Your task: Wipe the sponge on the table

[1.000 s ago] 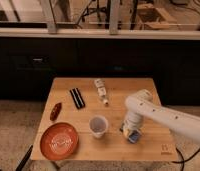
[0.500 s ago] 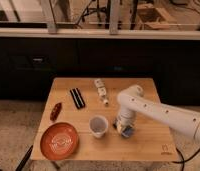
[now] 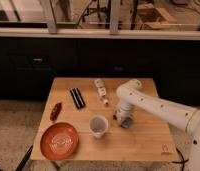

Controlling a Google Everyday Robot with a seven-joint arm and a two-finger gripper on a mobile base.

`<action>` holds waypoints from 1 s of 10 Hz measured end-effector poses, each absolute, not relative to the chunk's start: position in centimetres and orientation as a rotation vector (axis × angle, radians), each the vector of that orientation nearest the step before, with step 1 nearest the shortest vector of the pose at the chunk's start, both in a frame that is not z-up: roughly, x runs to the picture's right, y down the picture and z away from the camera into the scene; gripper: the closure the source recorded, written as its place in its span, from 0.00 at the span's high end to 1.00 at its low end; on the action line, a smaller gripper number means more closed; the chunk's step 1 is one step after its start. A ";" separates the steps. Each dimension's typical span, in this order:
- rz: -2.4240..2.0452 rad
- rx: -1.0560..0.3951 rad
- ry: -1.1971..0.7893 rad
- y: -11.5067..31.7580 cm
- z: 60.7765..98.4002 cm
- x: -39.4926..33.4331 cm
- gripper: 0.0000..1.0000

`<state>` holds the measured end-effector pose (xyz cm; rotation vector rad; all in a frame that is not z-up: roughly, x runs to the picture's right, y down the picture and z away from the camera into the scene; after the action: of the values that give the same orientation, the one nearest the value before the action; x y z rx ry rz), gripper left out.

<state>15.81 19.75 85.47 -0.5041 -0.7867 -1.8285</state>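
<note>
A small bluish sponge (image 3: 127, 122) lies on the wooden table (image 3: 143, 142), right of centre. My white arm reaches in from the right, and its gripper (image 3: 122, 118) points down onto the sponge, pressing it against the tabletop. The gripper covers most of the sponge; only its lower right corner shows.
A white cup (image 3: 98, 126) stands just left of the gripper. An orange plate (image 3: 59, 140) sits at the front left, a red-brown item (image 3: 55, 110) at the left edge, a black bar (image 3: 77, 98) and a white bottle (image 3: 101, 90) lying further back.
The gripper has slid the sponge leftward across the table, from right of centre toward the cup, with the arm's elbow swinging left and back.
</note>
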 end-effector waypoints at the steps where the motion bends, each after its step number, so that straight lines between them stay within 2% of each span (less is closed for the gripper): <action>1: -1.826 -0.502 -0.768 18.8 86.4 16.9 0.00; 5: -1.809 -0.508 -0.699 15.7 88.1 19.6 0.00; 10: -1.709 -0.539 -0.636 15.3 87.5 25.3 0.00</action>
<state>25.25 15.31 87.51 -0.5385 -0.6358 -1.7094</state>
